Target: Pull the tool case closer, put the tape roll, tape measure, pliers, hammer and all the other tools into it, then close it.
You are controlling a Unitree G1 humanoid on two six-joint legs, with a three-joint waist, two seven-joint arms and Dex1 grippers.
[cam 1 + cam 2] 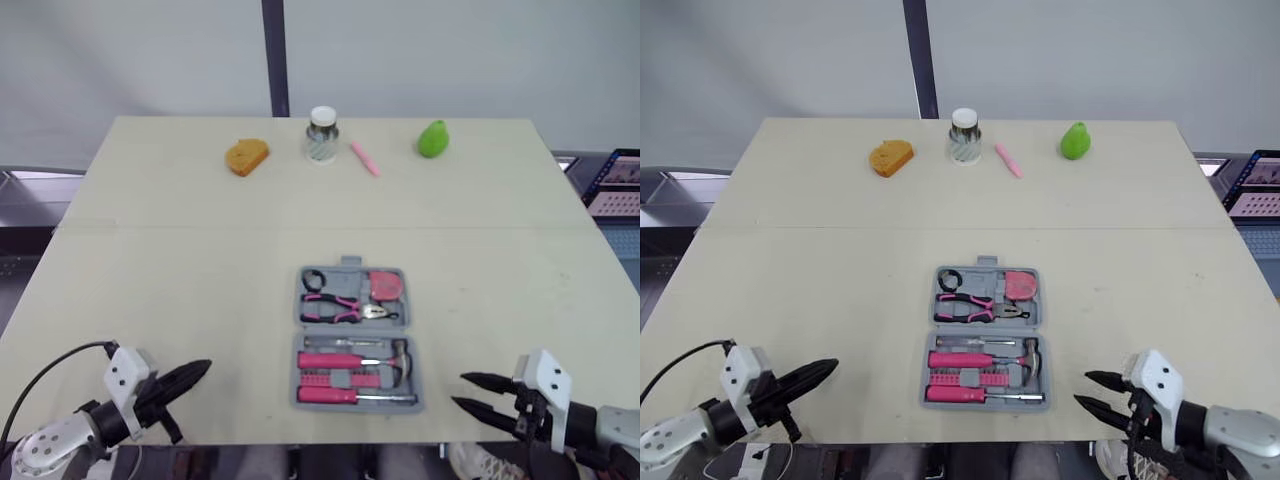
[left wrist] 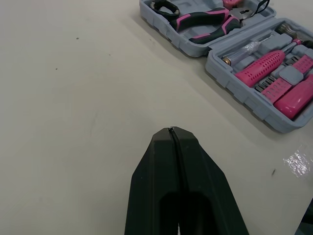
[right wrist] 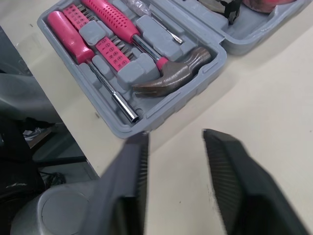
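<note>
Centrally, toward the near edge of the pale beige table, the grey plastic tool case lies open and flat, both halves facing up. Its far half holds the black tape roll, the pink-and-black pliers and the pink tape measure. Its near half holds the steel-headed hammer, a pink-handled screwdriver, a clear-handled one and a row of small bits.

Just to the right of the case's near corner, the right gripper hovers over the table edge, its two black fingers parted by a moderate gap and holding nothing. The left gripper sits well apart on the other side, over the near left of the table, its fingers pressed together and empty.

Along the far edge stand an orange sponge-like lump, a white-lidded glass jar, a pink marker and a green pear.
</note>
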